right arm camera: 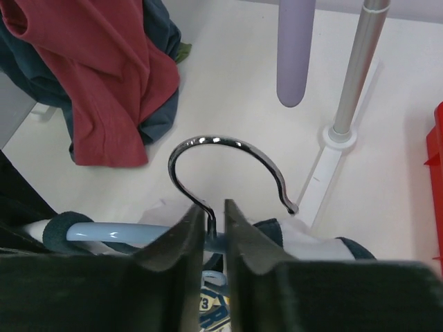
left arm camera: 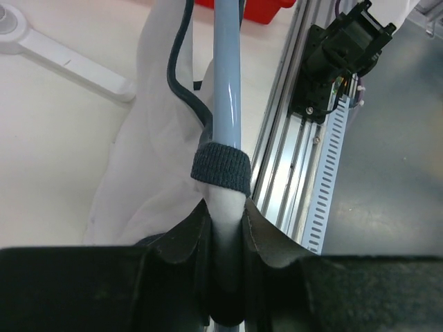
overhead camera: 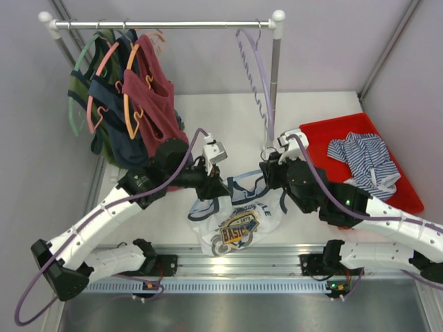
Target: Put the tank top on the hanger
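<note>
A: Start at the near side. Where is the tank top (overhead camera: 235,225)?

B: Its body sags onto the table (overhead camera: 228,121) just beyond the arm bases, between the two arms, with the chest graphic facing up. The upper part is lifted to the grippers.

A: Why are both arms on it?

B: My reading is that one steadies while the other threads. The left gripper (left arm camera: 225,211) is clenched on the shoulder strap where it is drawn over the hanger (left arm camera: 227,83). The navy trim (left arm camera: 221,168) rings the blue bar just past the fingertips, and white cloth is pinched against the bar.

A: And the right one?

B: The right gripper (right arm camera: 213,211) has its jaws nearly together on the wire stem under the hook (right arm camera: 208,140). It grasps the hanger, not cloth, and the hook stands out beyond the jaws toward the rack.

A: So how does the garment sit on the hanger?

B: One strap goes around the hanger's left arm. Cloth lies beside the right jaws, but I cannot tell whether that strap is over the other arm. The rest hangs below, toward the near side.

A: What is farther back?

B: At far left a maroon top (overhead camera: 156,97) hangs from the rack (overhead camera: 166,25), with a lilac hanger (overhead camera: 257,76) to its right. A striped garment (overhead camera: 363,159) lies in the red tray (overhead camera: 325,131), well apart at far right.
</note>
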You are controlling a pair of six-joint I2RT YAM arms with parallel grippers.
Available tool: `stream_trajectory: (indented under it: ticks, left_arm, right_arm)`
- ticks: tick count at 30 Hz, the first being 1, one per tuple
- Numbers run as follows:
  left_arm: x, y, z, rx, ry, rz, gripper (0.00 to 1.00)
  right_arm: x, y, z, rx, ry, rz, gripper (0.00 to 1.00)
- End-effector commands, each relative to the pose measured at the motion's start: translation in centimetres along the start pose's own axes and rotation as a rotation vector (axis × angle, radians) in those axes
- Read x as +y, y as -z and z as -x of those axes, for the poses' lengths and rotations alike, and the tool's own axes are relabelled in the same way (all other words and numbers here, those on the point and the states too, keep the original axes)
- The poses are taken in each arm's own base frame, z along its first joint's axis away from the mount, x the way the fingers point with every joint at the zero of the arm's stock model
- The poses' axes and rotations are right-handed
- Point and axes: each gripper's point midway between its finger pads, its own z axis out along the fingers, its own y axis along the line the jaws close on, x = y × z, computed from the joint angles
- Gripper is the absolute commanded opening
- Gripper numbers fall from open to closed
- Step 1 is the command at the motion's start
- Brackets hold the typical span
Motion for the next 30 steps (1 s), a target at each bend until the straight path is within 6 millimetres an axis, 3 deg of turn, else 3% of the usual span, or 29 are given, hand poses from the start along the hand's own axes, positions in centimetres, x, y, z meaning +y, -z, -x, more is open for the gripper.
stream_trajectory:
  ticks: [1,4,7,12,18,24,27,28,30]
  left_arm:
    - [0.0,1.1,3.2,-0.167,-0.017,0.047,0.0]
    - [0.4,1.6,2.1,-0.17,0.007,0.093,0.0]
    - [1.0,2.5,1.2,-0.163,0.029,0.155,0.0]
    - [2.1,4.5,0.0,-0.19,0.084,0.284,0.0]
    - [2.1,7.7,-0.1,-0.248,0.104,0.391,0.0]
    - [2.8,11.6,1.9,-0.325,0.132,0.544,0.0]
    - [4.4,14.1,4.1,-0.349,0.175,0.704,0.0]
    - [3.9,15.6,6.2,-0.395,0.168,0.721,0.0]
    - [5.1,16.2,7.0,-0.362,0.184,0.805,0.0]
  right_arm:
    - [1.0,0.8,3.7,-0.093,-0.072,0.03,0.22]
    - [0.9,0.9,3.7,-0.093,-0.067,0.03,0.42]
    - [0.5,1.0,3.7,-0.09,-0.062,0.017,0.51]
    - [-0.4,1.7,4.0,-0.097,-0.072,-0.001,0.58]
    - [-1.8,3.1,4.7,-0.119,-0.097,-0.018,0.67]
    - [-2.6,4.3,6.1,-0.14,-0.11,-0.02,0.78]
    - [-2.6,4.7,6.8,-0.143,-0.11,-0.016,0.79]
    - [-2.7,4.9,7.4,-0.152,-0.117,-0.014,0.79]
    - [-2.4,5.0,7.7,-0.148,-0.105,-0.001,0.79]
